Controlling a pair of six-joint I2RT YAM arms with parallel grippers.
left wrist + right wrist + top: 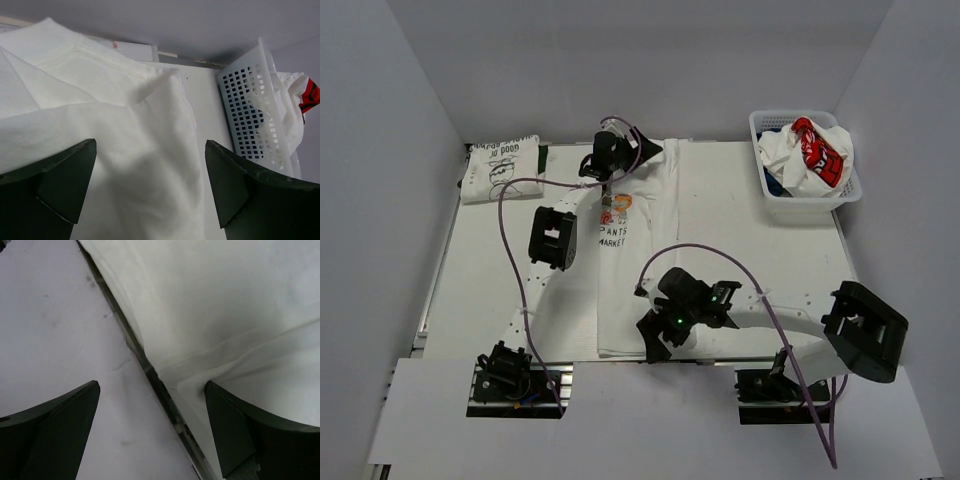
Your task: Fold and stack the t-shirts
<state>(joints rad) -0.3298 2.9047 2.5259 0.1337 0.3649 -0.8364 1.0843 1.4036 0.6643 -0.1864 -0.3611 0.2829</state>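
Jaws spread, our left gripper (150, 144) hovers at the collar of the printed t-shirt (620, 300), our right gripper (152, 385) seemingly at its hem; next we pinch both and fold.

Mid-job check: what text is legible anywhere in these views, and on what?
"PANTS MARKET": black lettering on the spread white t-shirt mid-table.
"GOOD": upside down on the folded white t-shirt at the far left; the rest is unreadable.
Red patch on the crumpled white t-shirt in the white plastic lattice basket: lettering too blurred.
Left wrist view: small red marks, unreadable.
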